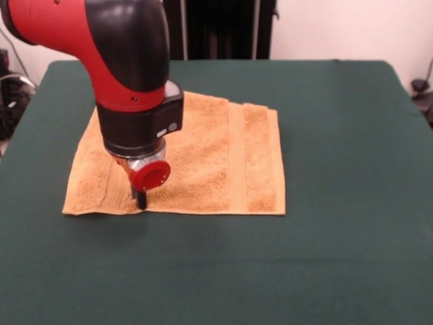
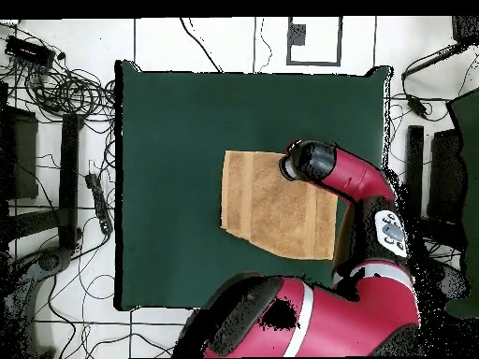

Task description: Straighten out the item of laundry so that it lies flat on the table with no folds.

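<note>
The golden-orange towel [image 1: 210,152] lies spread on the dark green table [image 1: 325,257], left of centre in the front view. A woven band runs down its right part. It is mostly flat, with creases at its near left part. No white tag shows. My gripper [image 1: 140,198] points straight down and touches the towel at its near edge, left of the middle. In the overhead view the towel [image 2: 271,201] lies right of the table's [image 2: 168,140] centre, and the arm's wrist [image 2: 311,162] covers the gripper and one towel corner.
The arm's red and black body [image 2: 374,224] hangs over the table's side nearest the base. Cables and stands [image 2: 56,84] lie on the floor around the table. A dark robot stand is behind the table.
</note>
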You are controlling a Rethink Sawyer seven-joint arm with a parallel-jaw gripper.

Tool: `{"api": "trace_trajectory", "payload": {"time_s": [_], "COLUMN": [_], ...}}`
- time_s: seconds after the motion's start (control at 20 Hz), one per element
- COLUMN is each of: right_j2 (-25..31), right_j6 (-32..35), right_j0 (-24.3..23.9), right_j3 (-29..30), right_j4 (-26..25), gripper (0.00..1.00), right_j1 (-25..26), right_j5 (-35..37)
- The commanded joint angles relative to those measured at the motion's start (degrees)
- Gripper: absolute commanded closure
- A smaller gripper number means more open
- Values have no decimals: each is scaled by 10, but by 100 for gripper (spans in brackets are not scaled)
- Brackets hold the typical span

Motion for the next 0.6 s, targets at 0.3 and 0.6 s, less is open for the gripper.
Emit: {"api": "trace_trajectory", "payload": {"time_s": [0.3, 0.6], "right_j2": [126, 153], "right_j6": [-185, -203], "right_j0": [-36, -46], "right_j3": [-145, -166], "right_j4": [-101, -139], "gripper": [100, 100], "right_j1": [63, 64], "right_j5": [114, 132]}}
